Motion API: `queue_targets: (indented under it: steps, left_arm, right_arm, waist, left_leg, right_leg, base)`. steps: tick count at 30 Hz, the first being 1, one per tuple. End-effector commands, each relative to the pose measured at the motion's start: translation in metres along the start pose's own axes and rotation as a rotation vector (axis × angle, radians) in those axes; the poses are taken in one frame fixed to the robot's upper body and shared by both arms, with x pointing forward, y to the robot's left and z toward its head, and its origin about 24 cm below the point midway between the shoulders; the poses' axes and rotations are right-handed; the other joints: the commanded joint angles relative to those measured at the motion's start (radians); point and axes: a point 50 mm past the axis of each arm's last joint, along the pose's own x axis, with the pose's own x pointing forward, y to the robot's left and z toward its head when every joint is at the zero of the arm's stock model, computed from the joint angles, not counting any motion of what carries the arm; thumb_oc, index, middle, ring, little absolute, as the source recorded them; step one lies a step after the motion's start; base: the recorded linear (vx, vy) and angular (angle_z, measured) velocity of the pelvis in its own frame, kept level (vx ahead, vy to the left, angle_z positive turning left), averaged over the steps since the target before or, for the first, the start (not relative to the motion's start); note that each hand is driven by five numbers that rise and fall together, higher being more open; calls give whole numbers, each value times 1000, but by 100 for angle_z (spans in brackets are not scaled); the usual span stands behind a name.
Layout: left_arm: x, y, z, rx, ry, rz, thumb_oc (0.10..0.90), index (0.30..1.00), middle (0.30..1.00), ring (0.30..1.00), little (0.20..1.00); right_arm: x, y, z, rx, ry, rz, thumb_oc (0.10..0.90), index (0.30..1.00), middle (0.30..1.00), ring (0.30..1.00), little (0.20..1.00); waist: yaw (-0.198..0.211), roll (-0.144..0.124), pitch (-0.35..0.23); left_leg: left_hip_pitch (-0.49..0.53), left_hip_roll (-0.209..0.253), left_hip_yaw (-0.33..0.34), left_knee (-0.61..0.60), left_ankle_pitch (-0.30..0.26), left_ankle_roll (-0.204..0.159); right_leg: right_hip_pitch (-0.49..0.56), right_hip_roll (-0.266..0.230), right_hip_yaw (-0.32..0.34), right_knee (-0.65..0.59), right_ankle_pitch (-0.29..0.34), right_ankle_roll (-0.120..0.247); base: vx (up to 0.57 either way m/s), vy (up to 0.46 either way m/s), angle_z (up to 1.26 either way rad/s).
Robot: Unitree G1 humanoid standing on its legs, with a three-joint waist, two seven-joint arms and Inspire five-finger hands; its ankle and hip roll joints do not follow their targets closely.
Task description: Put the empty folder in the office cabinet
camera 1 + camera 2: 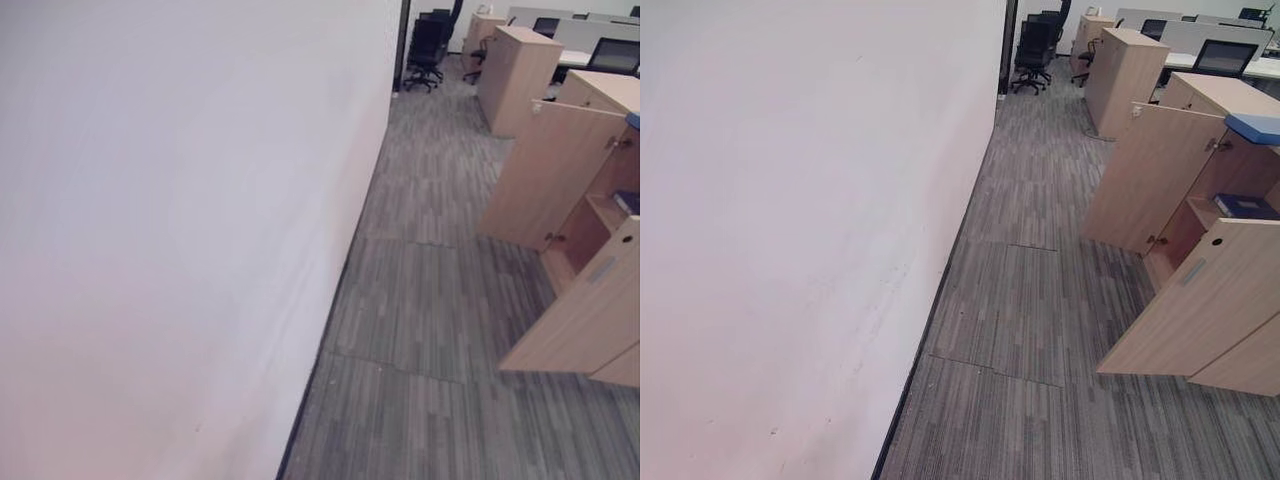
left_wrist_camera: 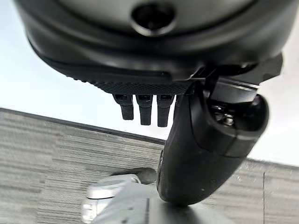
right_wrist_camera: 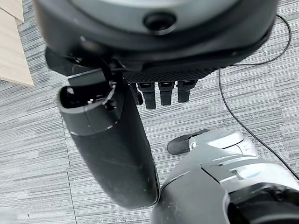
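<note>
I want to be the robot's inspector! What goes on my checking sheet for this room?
Surface: grey striped carpet floor, bare in the aisle.
Job's things: office cabinet with its doors open; dark blue item on a shelf inside; whether it is the folder, cannot tell.
Clutter: light blue item on the cabinet's top.
Hands: left hand open, holding nothing; right hand open, holding nothing.
Cables: nothing seen by the cabinet.
Surroundings: white wall on the left; second cabinet and office chairs farther off.

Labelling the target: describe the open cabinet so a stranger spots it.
Follow the white wall to the carpet aisle; wooden cabinets line its far side. The open cabinet is the nearest: both doors swung out, a dark blue item on its shelf, unlike the closed cabinet behind.
</note>
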Motion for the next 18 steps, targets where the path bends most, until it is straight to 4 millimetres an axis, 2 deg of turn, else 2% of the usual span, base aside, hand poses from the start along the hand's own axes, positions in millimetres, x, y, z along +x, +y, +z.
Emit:
queue_targets:
  steps: [1,18]
  left_arm:
    - [2,10,5,18,14,38,800,900,900,900,900]
    - [2,9,5,3,22,20,800,900,900,900,900]
  right_arm:
    - [1,1,23,-54,-44,4,800,900,900,900,900]
    - [1,1,20,-71,-33,10,800,900,900,900,900]
  waist:
    - [-13,-2,9]
    - [-19,3,6]
  left_leg:
    - [64,-46,-36,-2,-146,13]
    - [73,-42,-31,-2,-154,12]
  right_leg:
    - [-4,-21,-42,6,-32,88]
    - [6,-19,-43,6,-41,85]
  base:
    - [0,0,0]
    - [1,-1,-1]
